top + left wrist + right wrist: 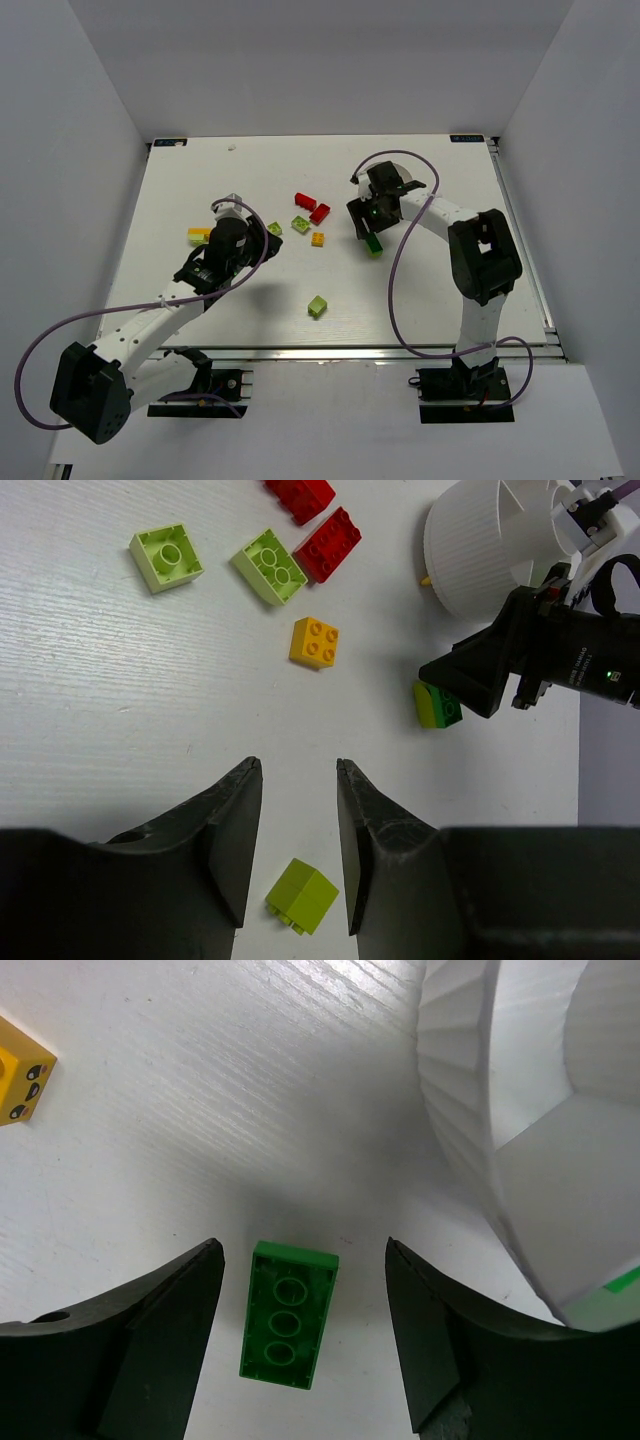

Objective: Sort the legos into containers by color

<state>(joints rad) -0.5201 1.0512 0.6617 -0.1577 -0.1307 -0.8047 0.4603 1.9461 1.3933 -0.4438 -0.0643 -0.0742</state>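
The round white dish (500, 1080) stands at the back right, mostly hidden by my right arm in the top view (402, 172). My right gripper (302, 1245) is open and low over the table beside the dish. A dark green brick (288, 1315) lies studs-down between its jaws, touching neither; it also shows in the top view (374, 244). My left gripper (298, 763) is open, empty and raised above the table (240, 245). A yellow-green brick (300, 895) lies on the table below, seen between its fingers.
Between the arms lie two red bricks (305, 201) (320, 213), two yellow-green bricks (274, 229) (299, 224) and an orange brick (317, 239). A yellow brick (198, 236) lies left of my left gripper. Grey walls enclose the table.
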